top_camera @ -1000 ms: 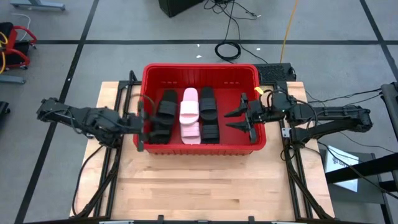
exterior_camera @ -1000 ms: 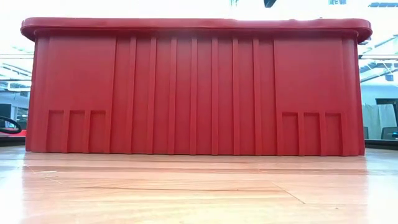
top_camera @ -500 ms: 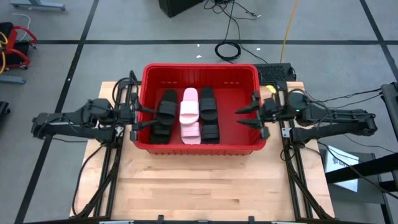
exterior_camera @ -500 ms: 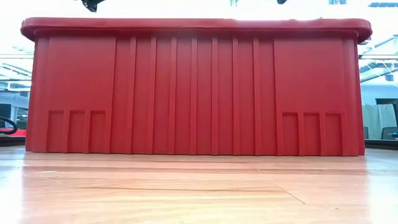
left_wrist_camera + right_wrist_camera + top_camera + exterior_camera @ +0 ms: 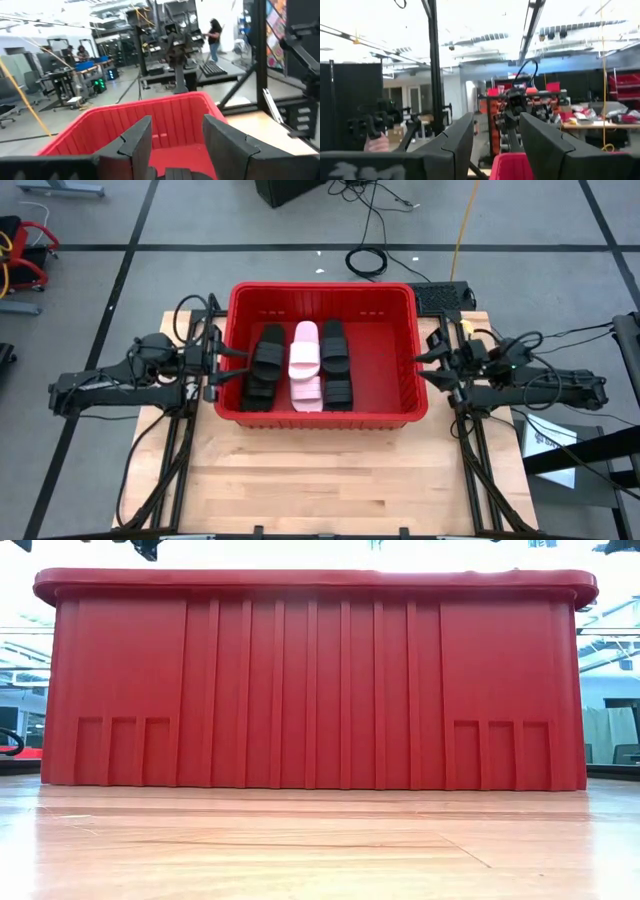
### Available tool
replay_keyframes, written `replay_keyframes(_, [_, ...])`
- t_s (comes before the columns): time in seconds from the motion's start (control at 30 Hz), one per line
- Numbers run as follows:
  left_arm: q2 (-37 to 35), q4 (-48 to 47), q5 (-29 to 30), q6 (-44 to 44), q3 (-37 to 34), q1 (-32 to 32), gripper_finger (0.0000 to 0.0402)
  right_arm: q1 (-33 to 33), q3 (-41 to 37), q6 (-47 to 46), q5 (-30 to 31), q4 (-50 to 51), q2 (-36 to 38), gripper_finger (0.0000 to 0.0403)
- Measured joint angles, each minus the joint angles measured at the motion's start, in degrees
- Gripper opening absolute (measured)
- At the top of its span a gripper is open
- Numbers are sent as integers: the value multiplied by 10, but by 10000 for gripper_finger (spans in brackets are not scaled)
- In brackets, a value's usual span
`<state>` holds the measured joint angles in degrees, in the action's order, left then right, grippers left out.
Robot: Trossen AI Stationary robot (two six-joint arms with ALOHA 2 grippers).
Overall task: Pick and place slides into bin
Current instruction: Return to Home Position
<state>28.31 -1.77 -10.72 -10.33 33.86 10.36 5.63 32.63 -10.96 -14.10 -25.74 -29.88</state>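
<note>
The red bin stands at the table's far middle. It fills the low view and shows in the left wrist view. In it lie black slides and a pale pink slide, side by side on the bin's floor. My left gripper is open and empty at the bin's left rim. My right gripper is open and empty just outside the bin's right wall. Its open fingers show in the right wrist view.
Bare wooden table top lies on the near side of the bin. Black frame rails run along both table sides. Cables lie on the floor beyond the table. A person stands far off in the room.
Both grippers have drawn back out of the bin, the left toward the table's left edge and the right toward the right edge, and the right has risen a little. The slides lie where they were.
</note>
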Motion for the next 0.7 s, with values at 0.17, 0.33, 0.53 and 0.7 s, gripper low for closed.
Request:
replay_keyframes(0.17, [-28,34,5,24,-29,22,179,0,-29,-11,4,-39,24,153])
replay_keyframes(0.33, [-64,94,6,50,-68,29,179,-1,-103,-45,8,-173,27,153])
replay_keyframes(0.53, [-109,170,2,75,-125,22,179,-1,-199,-93,6,-371,28,153])
replay_keyframes(0.7, [-141,194,3,69,-164,20,179,-1,-254,-95,7,-441,27,153])
